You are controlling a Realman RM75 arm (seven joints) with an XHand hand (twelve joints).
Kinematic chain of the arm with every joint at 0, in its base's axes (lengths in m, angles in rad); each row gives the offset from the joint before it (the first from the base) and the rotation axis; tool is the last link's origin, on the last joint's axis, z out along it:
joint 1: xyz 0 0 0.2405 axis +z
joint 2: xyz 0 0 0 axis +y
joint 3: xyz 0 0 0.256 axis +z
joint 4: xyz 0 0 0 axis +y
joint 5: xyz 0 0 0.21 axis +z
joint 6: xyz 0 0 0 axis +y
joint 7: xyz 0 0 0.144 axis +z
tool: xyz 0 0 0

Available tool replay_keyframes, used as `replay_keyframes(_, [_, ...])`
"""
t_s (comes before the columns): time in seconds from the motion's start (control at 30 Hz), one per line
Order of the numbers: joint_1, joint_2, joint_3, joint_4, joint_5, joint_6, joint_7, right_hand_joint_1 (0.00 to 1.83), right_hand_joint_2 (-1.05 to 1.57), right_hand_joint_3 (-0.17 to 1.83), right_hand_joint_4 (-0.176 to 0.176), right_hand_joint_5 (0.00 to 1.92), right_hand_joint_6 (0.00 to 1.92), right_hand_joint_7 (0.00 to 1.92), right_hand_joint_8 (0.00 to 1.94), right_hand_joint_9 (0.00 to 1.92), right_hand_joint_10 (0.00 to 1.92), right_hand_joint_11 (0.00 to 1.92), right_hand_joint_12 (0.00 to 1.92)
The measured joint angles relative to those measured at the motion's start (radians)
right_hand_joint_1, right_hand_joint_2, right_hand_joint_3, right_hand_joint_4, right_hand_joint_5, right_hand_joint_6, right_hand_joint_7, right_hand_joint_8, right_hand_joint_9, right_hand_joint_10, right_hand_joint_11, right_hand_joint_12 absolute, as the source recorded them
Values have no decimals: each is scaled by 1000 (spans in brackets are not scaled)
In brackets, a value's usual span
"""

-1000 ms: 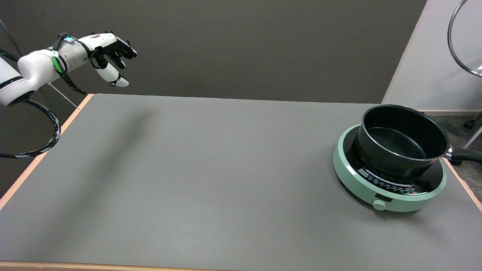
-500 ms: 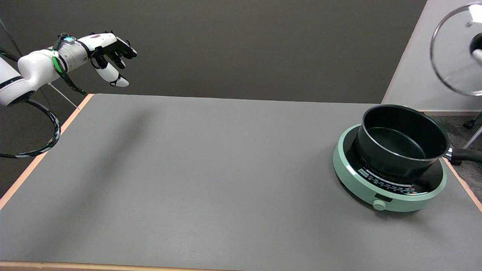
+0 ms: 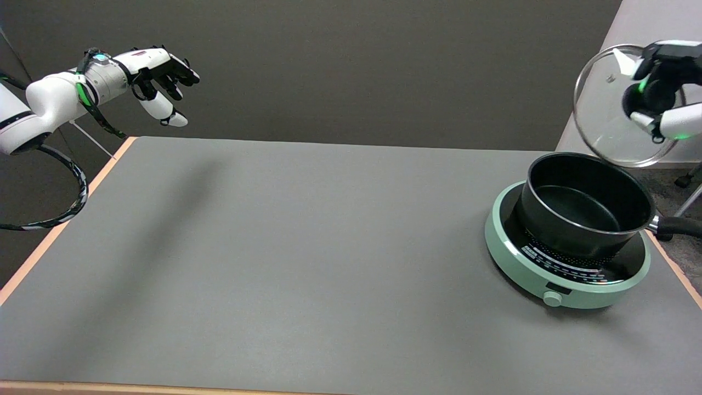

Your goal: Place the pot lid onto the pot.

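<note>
Head view: the right hand [image 3: 661,88] comes in at the upper right edge, its fingers closed around the dark knob of the glass pot lid [image 3: 609,118]. The lid hangs in the air, tilted steeply so its underside faces left and away from the camera, with its metal rim showing as a ring. Its lower edge sits just above the far right part of the pot's rim, apart from it.

The black pot [image 3: 587,206] stands uncovered and upright on a round pale green hot plate [image 3: 515,258] near the right edge of the grey table [image 3: 285,247]. The pot's black handle [image 3: 680,226] sticks out to the right past the table edge. A small knob [image 3: 552,298] sits on the near side of the hot plate.

Nothing lies between the lid and the pot's mouth.

At the upper left, the left hand [image 3: 159,77] is held in the air beyond the table's far left corner, fingers loosely curled, well apart from everything else. A black cable [image 3: 71,186] loops below its arm. Behind the lid is a pale wall [image 3: 609,71], and to the pot's right a chair caster [image 3: 683,180] on the floor.
</note>
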Motion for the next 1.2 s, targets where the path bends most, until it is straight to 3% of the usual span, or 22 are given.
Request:
replay_keyframes(0.67, [-73, 30, -2, 51, -122, -100, -15, 1669, 859, 858, 172, 494, 1615, 634, 1789, 591, 1921, 271, 1921])
replay_keyframes(1.2, [-166, 60, 108, 34, -242, -191, 137, 1669, 859, 858, 175, 491, 1610, 633, 1782, 591, 1921, 246, 1921])
